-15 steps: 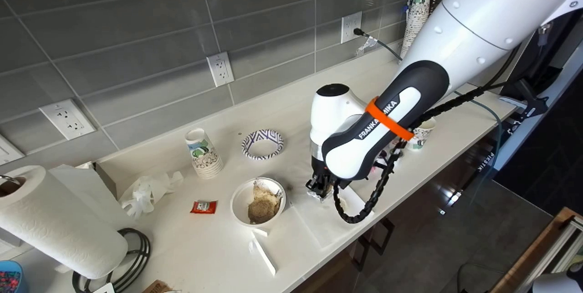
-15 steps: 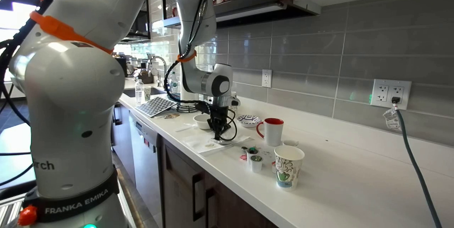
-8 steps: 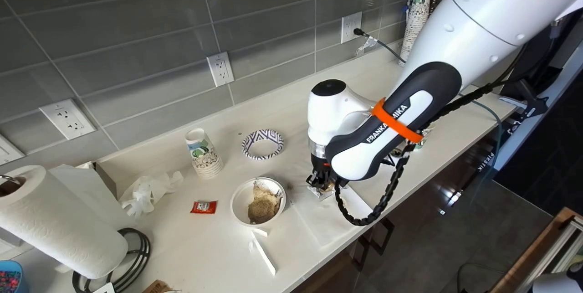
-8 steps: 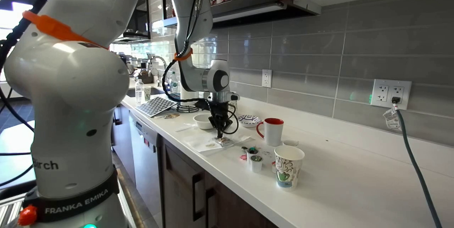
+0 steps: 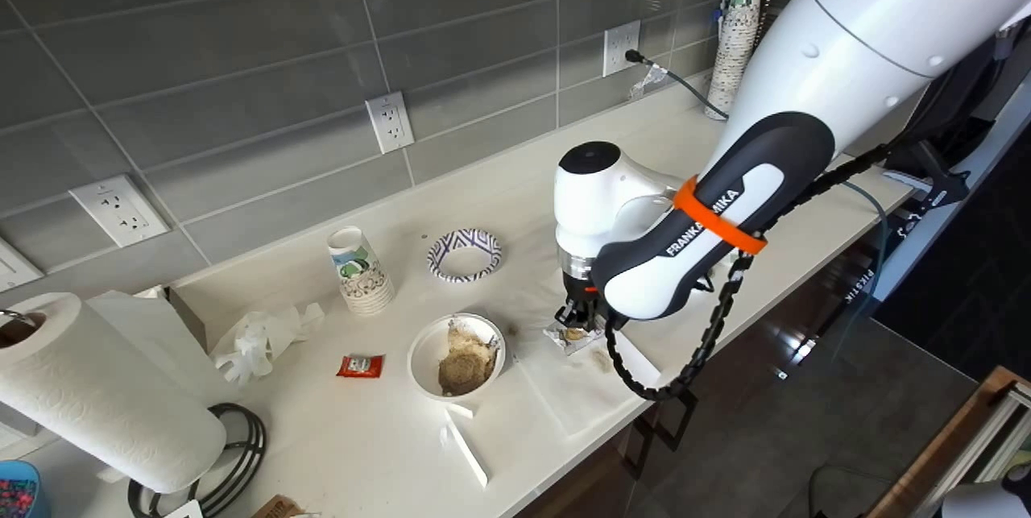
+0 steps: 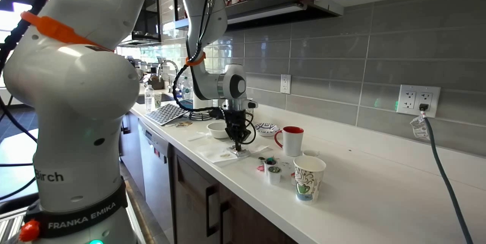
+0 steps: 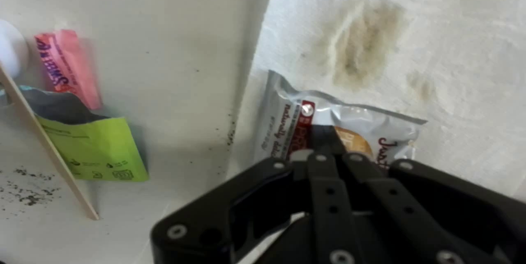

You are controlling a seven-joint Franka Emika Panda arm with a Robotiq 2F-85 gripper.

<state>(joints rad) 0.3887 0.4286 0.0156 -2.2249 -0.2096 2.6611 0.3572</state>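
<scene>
On stained white paper (image 7: 468,50) | silvery packet (image 7: 351,114): crinkled, red-striped, orange-patched | fingers (image 7: 325,137) clenched together over it

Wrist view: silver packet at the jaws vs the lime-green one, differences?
Label: the silver packet has red and orange labels; the lime-green packet shows a grey inside.
Place: the silver packet lies on white paper, the lime-green packet on the countertop.
Cover: the shut jaws hide part of the silver packet; a wooden stick crosses in front of the lime-green packet.
Shared: both carry print.
</scene>
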